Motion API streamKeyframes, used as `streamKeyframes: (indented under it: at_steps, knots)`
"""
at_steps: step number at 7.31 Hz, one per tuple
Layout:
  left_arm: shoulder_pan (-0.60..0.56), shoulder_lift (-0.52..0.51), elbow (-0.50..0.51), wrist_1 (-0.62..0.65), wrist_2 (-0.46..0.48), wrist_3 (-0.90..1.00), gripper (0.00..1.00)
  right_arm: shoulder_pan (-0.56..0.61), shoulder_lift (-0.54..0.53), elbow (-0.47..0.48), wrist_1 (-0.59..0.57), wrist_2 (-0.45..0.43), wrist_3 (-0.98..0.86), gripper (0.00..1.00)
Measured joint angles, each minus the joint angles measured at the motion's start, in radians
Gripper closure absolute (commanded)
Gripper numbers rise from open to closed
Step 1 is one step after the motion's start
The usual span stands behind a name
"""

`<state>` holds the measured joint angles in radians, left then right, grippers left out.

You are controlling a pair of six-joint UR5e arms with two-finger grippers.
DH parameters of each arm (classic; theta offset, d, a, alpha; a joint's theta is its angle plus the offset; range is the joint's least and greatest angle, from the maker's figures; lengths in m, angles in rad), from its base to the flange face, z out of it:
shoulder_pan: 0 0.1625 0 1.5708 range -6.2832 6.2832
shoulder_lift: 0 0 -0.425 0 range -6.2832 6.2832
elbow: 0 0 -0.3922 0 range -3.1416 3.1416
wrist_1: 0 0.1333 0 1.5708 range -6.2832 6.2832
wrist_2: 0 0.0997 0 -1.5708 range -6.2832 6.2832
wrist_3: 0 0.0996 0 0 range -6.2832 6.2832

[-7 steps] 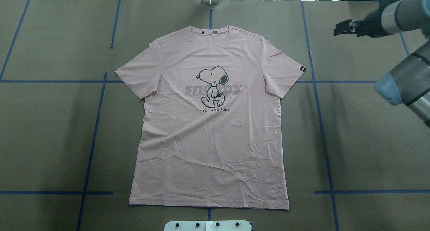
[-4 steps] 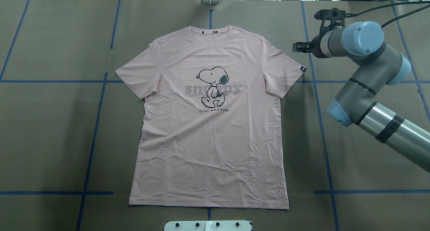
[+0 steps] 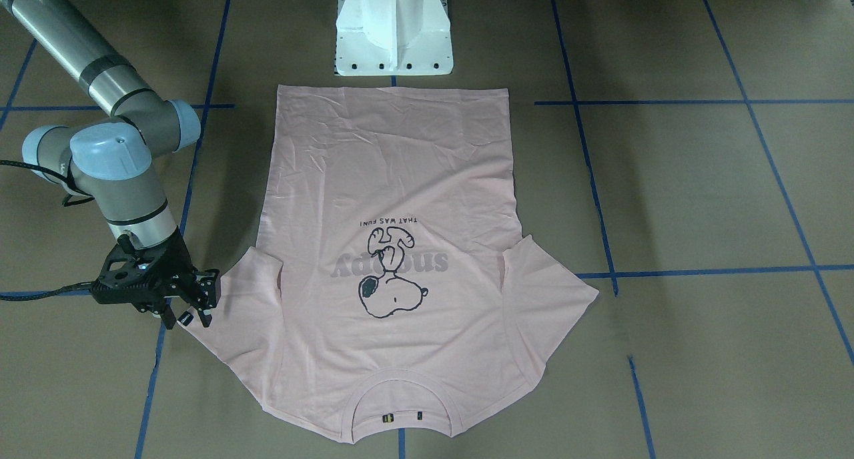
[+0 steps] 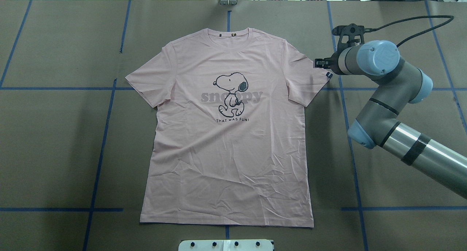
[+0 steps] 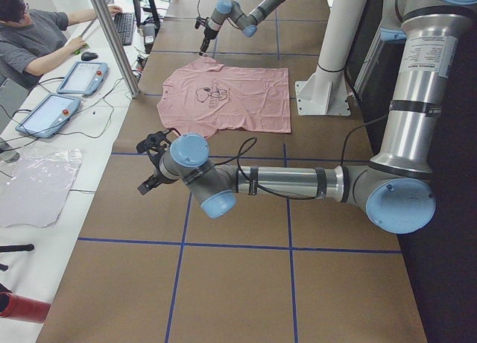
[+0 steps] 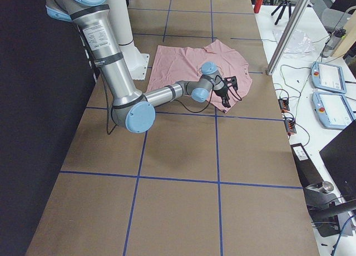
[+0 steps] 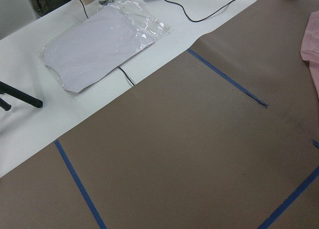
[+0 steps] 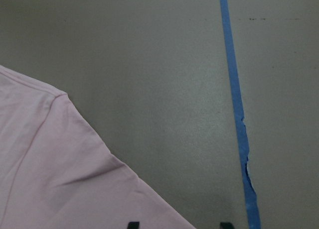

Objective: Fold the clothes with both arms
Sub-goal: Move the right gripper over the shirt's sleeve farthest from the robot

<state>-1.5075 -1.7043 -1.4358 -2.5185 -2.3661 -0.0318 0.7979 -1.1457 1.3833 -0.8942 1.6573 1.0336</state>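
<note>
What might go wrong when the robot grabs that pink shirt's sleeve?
The jaws of the right arm are open right at the sleeve tip, so they might pinch only the edge and lose it. The left arm is far from the T-shirt; pulling one-sided could drag it crooked.

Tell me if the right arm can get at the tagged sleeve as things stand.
Probably yes: the right gripper hangs open at the very edge of that sleeve, and nothing lies between them on the table cover.

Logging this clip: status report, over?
Right gripper open beside T-shirt sleeve. Left gripper clear of it, state unclear. Shirt flat, unfolded. Nothing blocking.
</note>
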Motion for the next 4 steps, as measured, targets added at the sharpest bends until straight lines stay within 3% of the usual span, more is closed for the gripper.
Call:
streamKeyframes:
  at_steps: [4]
  knots:
    - [0.003,0.000,0.000,0.000,-0.001,0.001,0.00,-0.015,-0.014,-0.019,-0.001,-0.026,0.000,0.41]
